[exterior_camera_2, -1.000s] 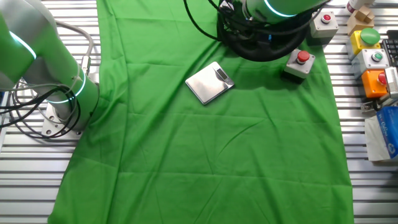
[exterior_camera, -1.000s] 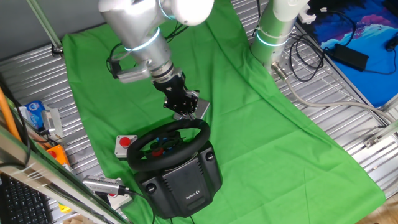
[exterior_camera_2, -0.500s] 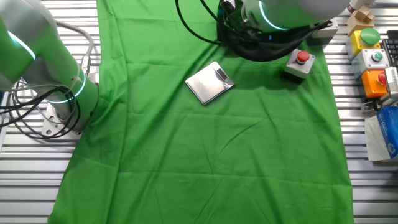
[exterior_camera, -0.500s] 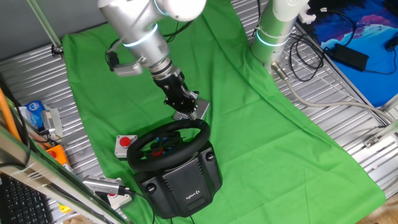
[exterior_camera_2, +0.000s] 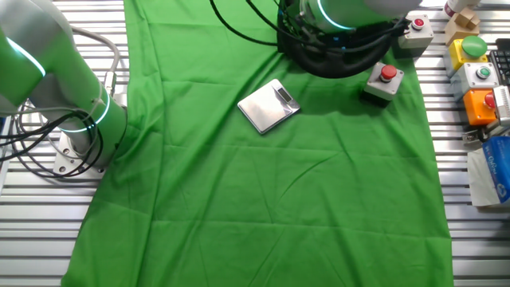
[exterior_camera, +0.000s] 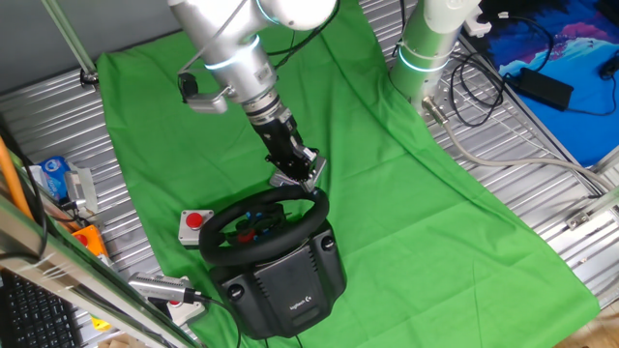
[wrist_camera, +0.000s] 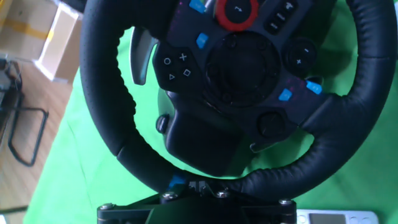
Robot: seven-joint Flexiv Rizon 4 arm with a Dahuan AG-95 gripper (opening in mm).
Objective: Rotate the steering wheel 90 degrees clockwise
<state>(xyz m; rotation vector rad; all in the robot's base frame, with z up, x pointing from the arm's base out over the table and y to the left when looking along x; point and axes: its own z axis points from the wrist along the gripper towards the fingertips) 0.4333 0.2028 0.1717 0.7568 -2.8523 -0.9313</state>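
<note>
Directly before pincer (exterior_camera: 308, 180): steering wheel (exterior_camera: 263, 224)

Hand (exterior_camera: 308, 181) low, arm angled down.

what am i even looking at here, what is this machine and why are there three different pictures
It is a silver robot arm with a two-finger gripper at its tip. Two pictures come from fixed cameras on different sides of the table; the third comes from a camera on the hand, looking along the fingers. On the green cloth stand a black steering wheel on its base, a grey box with a red button and a flat silver device. The gripper is at the wheel's rim; whether it grips cannot be told.
</note>
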